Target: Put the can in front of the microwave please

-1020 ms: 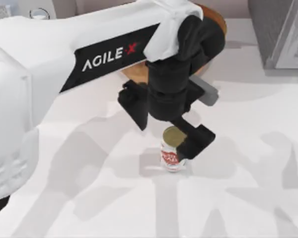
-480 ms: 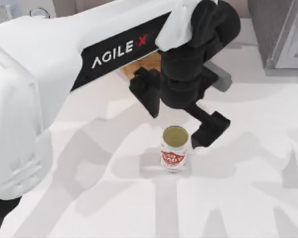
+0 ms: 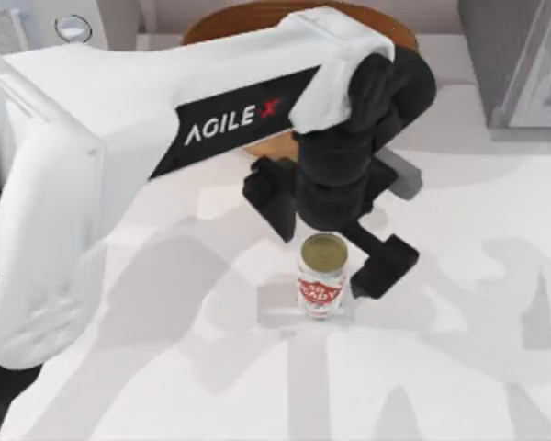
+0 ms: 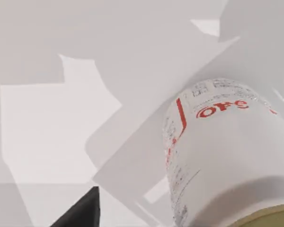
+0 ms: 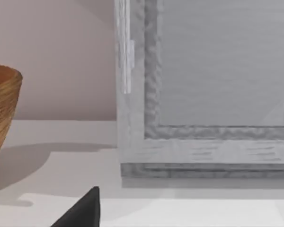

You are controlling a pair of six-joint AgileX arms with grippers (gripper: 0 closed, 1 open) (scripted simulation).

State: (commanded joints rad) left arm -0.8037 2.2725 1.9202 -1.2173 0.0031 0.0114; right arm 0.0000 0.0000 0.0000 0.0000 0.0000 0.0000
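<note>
The can (image 3: 321, 278), white with a red label and a dull gold top, stands upright on the white table near the middle. My left gripper (image 3: 329, 231) hovers open just above and behind it, one black finger at its back left and the other at its right. In the left wrist view the can (image 4: 227, 156) looms close beside one dark fingertip (image 4: 80, 213). The microwave (image 3: 110, 14) shows at the far back left corner with a silver dial (image 3: 71, 28), far from the can. My right arm is parked facing the back right; its wrist view shows one dark fingertip (image 5: 83, 210).
A wicker basket (image 3: 257, 18) sits at the back, partly hidden by my left arm, and also appears as the basket (image 5: 2, 109) in the right wrist view. A darker speckled-grey box (image 3: 514, 64) with a white-framed door (image 5: 203, 94) stands at the back right.
My left gripper, open throughout, shifted right and toward the back from the can, then came partway back toward it. The can stands about where it was.
</note>
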